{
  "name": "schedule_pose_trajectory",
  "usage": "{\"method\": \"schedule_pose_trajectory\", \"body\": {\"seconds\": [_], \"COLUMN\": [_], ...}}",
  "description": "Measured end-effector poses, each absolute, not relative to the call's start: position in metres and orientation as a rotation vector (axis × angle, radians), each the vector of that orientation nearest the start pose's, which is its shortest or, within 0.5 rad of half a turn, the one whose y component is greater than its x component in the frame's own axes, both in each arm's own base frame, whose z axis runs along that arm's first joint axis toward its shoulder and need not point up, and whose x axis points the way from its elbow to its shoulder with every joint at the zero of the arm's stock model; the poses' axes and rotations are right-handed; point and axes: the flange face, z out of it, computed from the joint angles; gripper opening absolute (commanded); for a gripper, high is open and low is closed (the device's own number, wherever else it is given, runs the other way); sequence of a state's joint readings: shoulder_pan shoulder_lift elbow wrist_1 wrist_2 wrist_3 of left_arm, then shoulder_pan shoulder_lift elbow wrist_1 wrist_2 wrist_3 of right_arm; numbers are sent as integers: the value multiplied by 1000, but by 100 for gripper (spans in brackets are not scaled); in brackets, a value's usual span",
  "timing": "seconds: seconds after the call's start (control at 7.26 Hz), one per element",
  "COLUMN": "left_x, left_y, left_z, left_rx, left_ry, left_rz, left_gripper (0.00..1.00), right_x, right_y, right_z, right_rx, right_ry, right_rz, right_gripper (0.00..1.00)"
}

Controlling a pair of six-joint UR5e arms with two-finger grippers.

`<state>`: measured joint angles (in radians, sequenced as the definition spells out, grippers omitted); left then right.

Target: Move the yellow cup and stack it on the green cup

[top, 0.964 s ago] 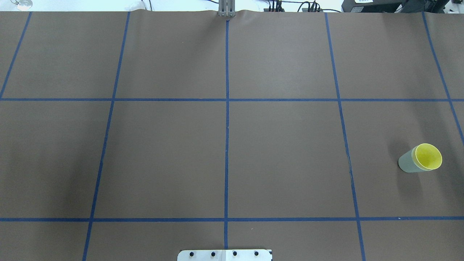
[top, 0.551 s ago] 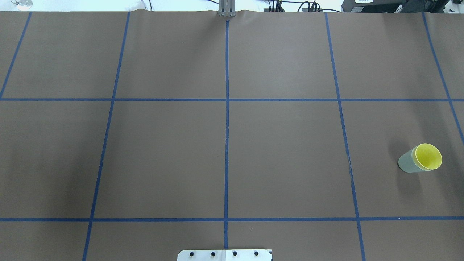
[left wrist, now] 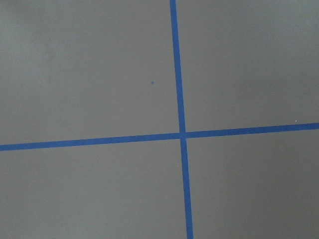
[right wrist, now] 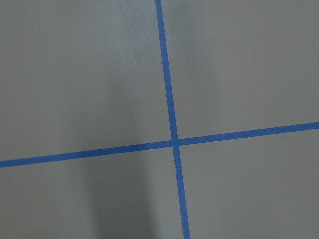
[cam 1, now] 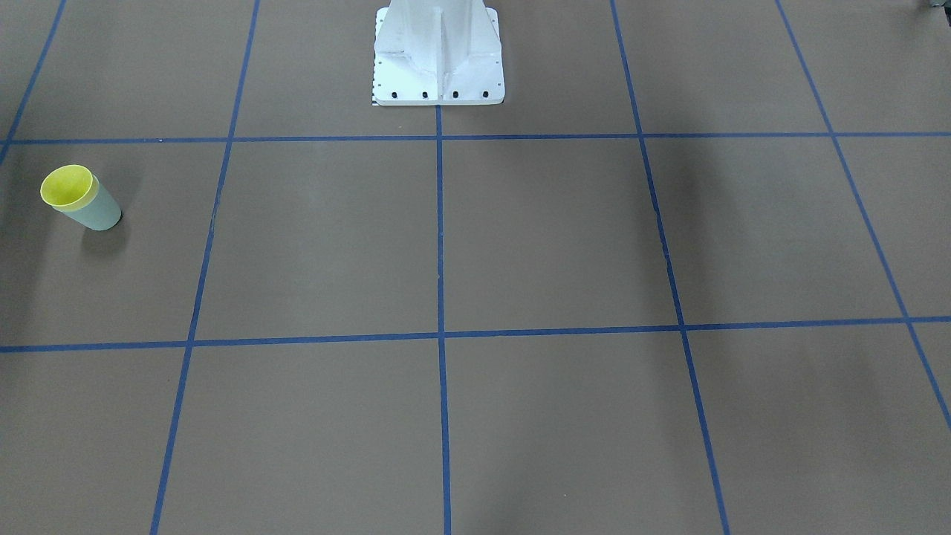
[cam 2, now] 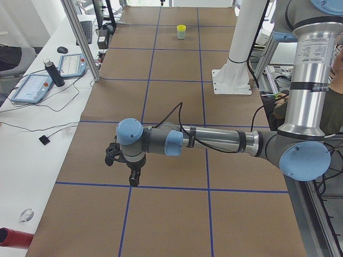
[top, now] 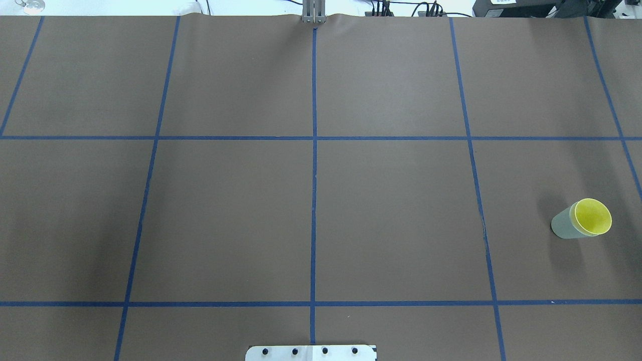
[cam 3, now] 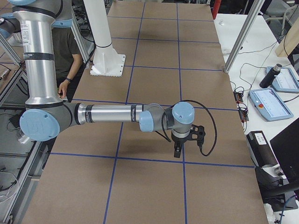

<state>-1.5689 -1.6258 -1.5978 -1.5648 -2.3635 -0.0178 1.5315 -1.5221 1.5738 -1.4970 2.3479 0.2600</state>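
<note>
The yellow cup sits nested inside the green cup, and the pair stands upright at the table's right side. Across the table the same yellow cup in the green cup shows at the left edge; from the left end the stack is small and far off. My left gripper points down over the brown mat, far from the cups. My right gripper does likewise. Both show only from the side, so I cannot tell whether they are open or shut. The wrist views show only mat and blue tape.
The white robot pedestal stands at the mat's near-robot edge. Blue tape lines divide the brown mat into squares. A side desk carries tablets and a bottle. A person stands beside the robot's column.
</note>
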Motion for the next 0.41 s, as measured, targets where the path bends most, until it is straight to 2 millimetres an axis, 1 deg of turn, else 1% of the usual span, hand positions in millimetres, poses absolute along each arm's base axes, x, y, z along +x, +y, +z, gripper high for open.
{"method": "schedule_pose_trajectory", "body": {"seconds": [0.14, 0.41], "left_x": [-60, -57], "left_y": [-518, -513], "left_z": [614, 597], "left_rx": [41, -1], "left_ry": [798, 794], "left_rz": [7, -4], "left_gripper": [100, 100], "right_x": [33, 15], "right_y": [-525, -525], "right_z": [626, 631], "right_rx": [-23, -42], "right_ry": [-776, -758], "right_rz": [146, 72], "right_gripper": [100, 100]}}
